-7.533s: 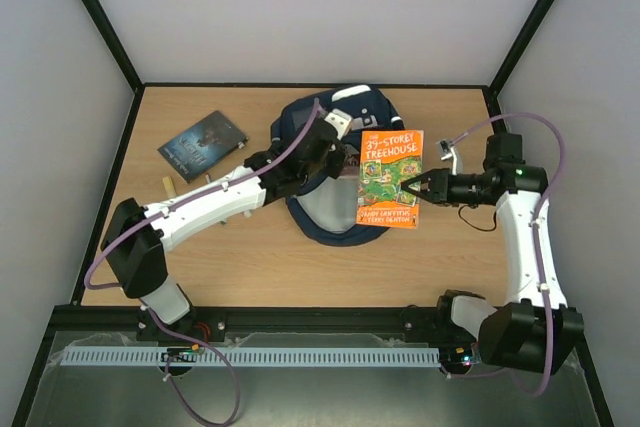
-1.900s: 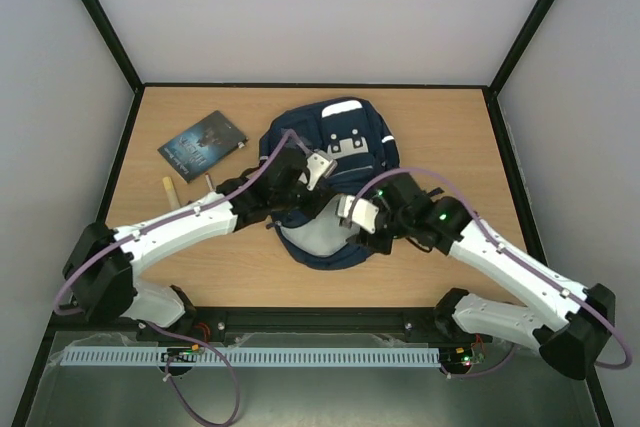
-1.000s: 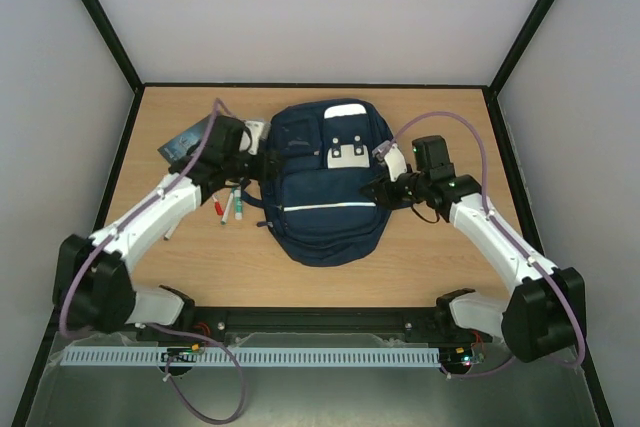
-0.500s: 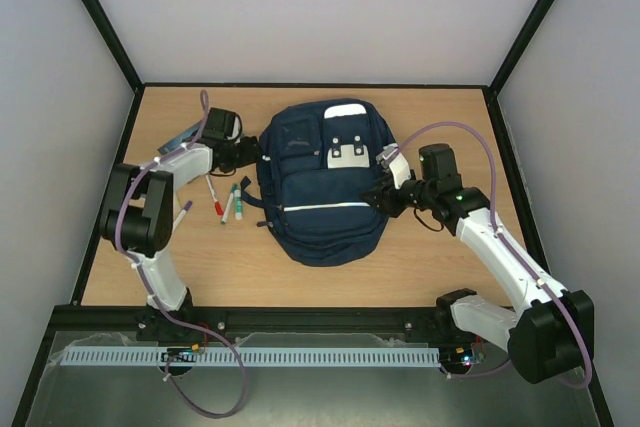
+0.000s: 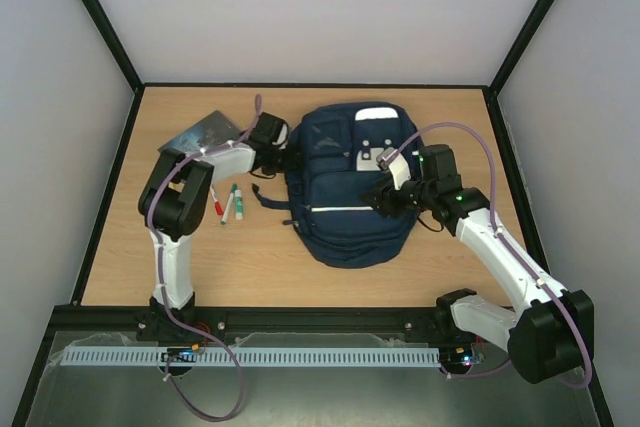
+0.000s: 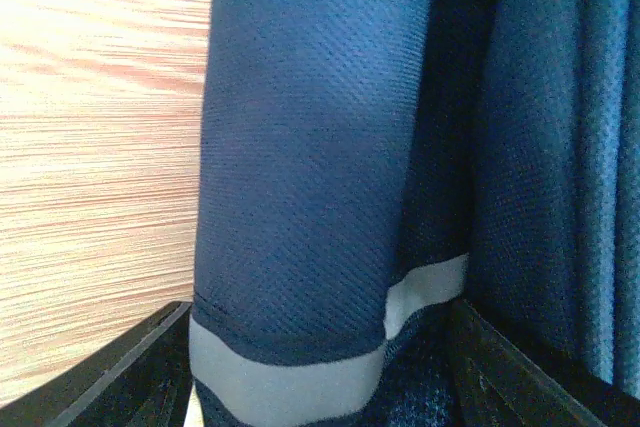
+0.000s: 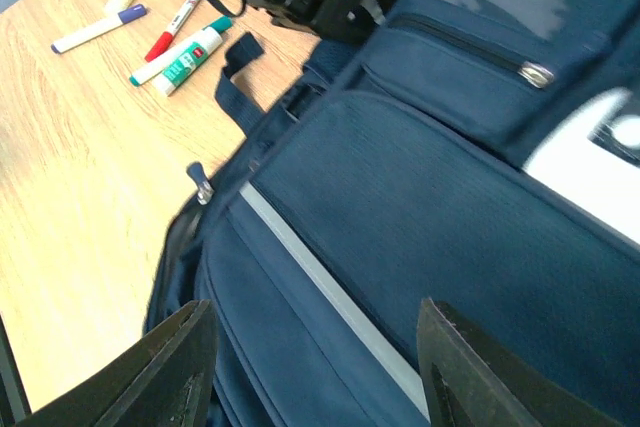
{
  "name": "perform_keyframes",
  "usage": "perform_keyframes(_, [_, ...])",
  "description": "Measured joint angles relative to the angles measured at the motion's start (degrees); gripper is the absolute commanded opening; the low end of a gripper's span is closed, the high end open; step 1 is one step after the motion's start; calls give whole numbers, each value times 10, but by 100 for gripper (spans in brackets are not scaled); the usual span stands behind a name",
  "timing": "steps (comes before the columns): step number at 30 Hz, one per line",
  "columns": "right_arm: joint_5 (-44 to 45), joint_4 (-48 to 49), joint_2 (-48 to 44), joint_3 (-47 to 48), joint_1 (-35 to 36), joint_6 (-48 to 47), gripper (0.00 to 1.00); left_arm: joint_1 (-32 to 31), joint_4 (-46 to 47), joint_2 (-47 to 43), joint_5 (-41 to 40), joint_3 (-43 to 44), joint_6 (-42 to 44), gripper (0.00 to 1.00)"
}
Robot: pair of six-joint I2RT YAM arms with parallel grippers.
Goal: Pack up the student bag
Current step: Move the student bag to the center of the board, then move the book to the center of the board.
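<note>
Bag point(image 5: 350, 232) lies on the table point(image 5: 120, 247), long axis running away from the arms; left gripper point(image 5: 290, 159) clasps its left-edge fold (stripe showing), right gripper point(image 5: 383, 199) hovers over its front, jaws parted

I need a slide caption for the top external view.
Left gripper at the left edge of the student bag, right gripper over it; markers lie nearby.
</note>
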Motion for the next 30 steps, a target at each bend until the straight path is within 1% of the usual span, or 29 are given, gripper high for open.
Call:
perform_keyframes(2, [0, 0, 0, 0, 0, -2, 56, -31, -1, 13, 4, 21, 5, 71])
perform_keyframes(5, [0, 0, 0, 0, 0, -4, 56, -50, -12, 18, 14, 40, 18, 71])
perform_keyframes(7, [0, 0, 0, 0, 0, -6, 56, -55, -35, 18, 17, 59, 37, 71])
perform_keyframes(10, [0, 0, 0, 0, 0, -8, 56, -46, -68, 13, -1, 84, 66, 73])
perform_keyframes(12, [0, 0, 0, 0, 0, -9, 56, -24, -83, -6, -16, 85, 80, 75])
perform_keyframes(14, [0, 0, 0, 0, 0, -10, 56, 15, -97, -32, -31, 86, 85, 77])
perform_keyframes(15, [0, 0, 0, 0, 0, -10, 56, 41, -100, -44, -41, 86, 85, 92])
perform_keyframes(16, [-1, 0, 0, 0, 0, -10, 57, 68, -102, -56, -52, 87, 84, 98])
perform_keyframes(20, [-1, 0, 0, 0, 0, -13, 57, 178, -100, -74, -103, 102, 61, 99])
perform_keyframes(22, [-1, -1, 0, 0, 0, -16, 58, 226, -104, -66, -114, 116, 48, 99])
perform_keyframes(23, [-2, -1, 0, 0, 0, -17, 58, 245, -114, -53, -119, 137, 45, 99])
perform_keyframes(26, [-4, -1, 0, 0, 0, -19, 59, 269, -140, 10, -136, 227, 47, 99])
perform_keyframes(29, [-5, -1, 0, 0, 0, -21, 59, 269, -166, 85, -152, 329, 62, 99])
perform_keyframes(30, [-6, -1, 0, 0, 0, -22, 59, 268, -171, 102, -155, 349, 67, 99])
